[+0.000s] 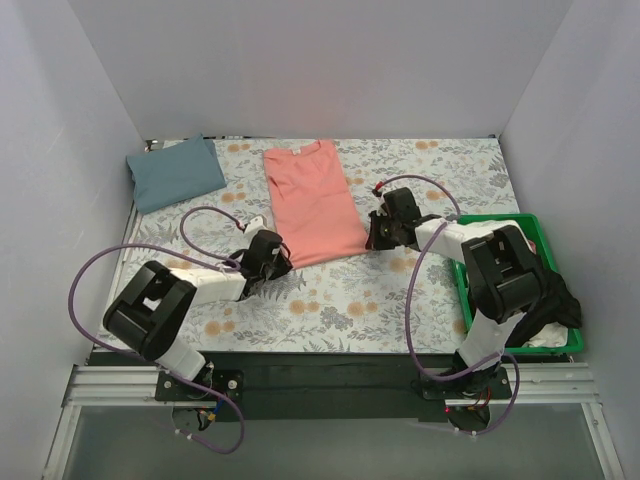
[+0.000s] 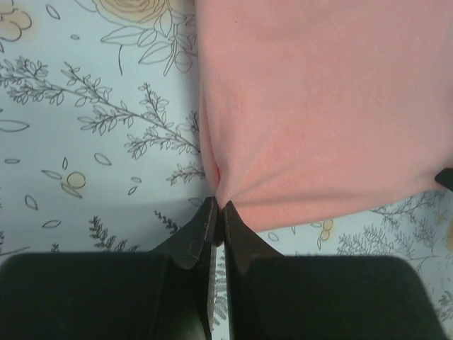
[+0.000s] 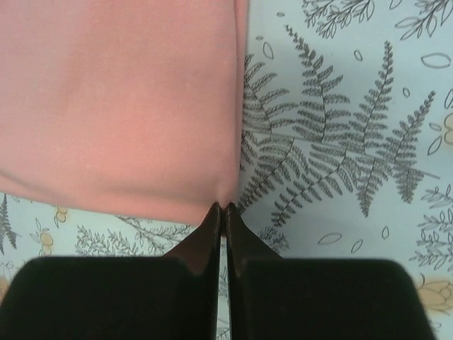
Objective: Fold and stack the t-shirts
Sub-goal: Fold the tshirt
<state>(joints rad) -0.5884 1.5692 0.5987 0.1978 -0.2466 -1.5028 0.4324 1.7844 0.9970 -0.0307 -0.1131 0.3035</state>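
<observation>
My left claw [image 2: 218, 206] and right claw [image 3: 222, 207] each clamp tight on a hem corner of the pink t-shirt [image 1: 312, 200], so I can fold it evenly.

Left hand [image 2: 218, 212], right hand [image 3: 222, 211] both clamped.

- Top view: bright, even, diffuse light; faint soft shadows on cloth [image 1: 350, 300].
- Wrist views: well lit, print sharp; fingers [image 2: 191, 241] v. dark, edges slightly soft.
</observation>
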